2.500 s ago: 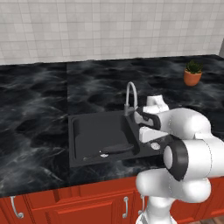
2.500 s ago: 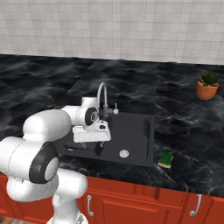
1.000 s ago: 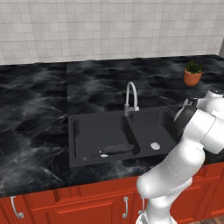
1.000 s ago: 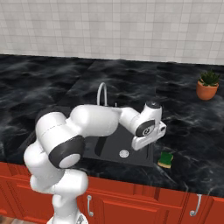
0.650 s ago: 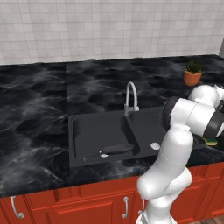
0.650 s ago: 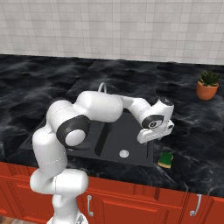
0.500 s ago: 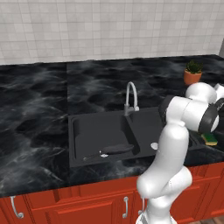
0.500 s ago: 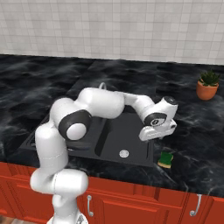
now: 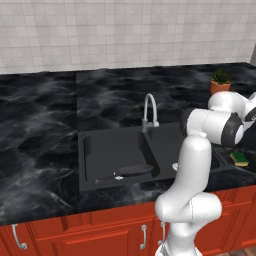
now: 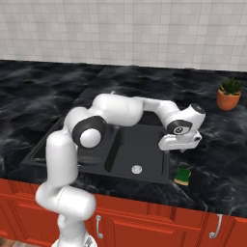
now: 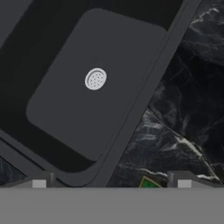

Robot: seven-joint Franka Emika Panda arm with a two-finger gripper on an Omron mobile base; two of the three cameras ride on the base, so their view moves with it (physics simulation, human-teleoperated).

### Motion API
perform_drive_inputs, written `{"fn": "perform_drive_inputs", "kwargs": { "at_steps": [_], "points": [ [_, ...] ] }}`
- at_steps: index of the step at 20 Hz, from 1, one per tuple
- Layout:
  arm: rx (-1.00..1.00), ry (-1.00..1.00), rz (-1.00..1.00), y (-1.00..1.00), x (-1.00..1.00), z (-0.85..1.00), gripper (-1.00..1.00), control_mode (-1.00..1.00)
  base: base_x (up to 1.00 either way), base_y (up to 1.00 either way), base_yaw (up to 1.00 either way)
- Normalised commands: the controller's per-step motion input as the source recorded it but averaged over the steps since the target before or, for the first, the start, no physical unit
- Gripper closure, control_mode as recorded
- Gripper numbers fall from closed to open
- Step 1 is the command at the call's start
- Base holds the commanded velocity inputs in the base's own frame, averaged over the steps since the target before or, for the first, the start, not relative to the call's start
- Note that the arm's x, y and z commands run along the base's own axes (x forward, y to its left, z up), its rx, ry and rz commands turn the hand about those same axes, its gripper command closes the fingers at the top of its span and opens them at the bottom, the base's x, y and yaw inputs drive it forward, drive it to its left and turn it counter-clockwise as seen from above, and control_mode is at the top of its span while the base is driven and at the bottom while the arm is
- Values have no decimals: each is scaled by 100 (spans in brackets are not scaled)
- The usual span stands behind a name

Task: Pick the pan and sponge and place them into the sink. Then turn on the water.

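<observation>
Nearest the base, red cabinet doors with curved silver handles are being shown under the counter's front edge. Above them the counter is being seen as glossy black stone veined with grey-white marbling, running wide to both sides. Set into it, the sink is being shown as a matte black rectangle with rounded corners, two basins parted by a centre divider. In the right basin a round silver drain is being seen. In the left basin the pan is being seen lying flat, dark and shallow, its thin handle stretched leftwards.

Just right of the sink's front corner the sponge is being seen resting on the stone, a small yellow block with a green top; its green corner is being caught at the lower edge of the hand view.

The gripper is being held just above the sink's right rim, short of the sponge, its jaws spread wide apart with nothing between them.

Behind the divider an arched silver faucet is being shown. Further back, a small green plant in a terracotta pot is being seen on the counter, and beyond it a wall of pale square tiles.
</observation>
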Motion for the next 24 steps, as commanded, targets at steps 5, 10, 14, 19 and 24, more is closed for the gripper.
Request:
{"fn": "perform_drive_inputs", "kwargs": {
  "at_steps": [5, 10, 14, 19, 24],
  "points": [
    [-6, 1, 0, 0, 0, -25, -100, -100, 0, 0, 0],
    [-12, 2, 0, 0, 0, -33, -100, -100, 0, 0, 0],
    [-15, 0, 0, 0, 0, -29, -100, -100, 0, 0, 0],
    [-12, 0, -6, 0, 0, -5, -100, -100, 0, 0, 0],
    [-12, 0, -8, 0, 0, -3, -100, -100, 0, 0, 0]
  ]
}}
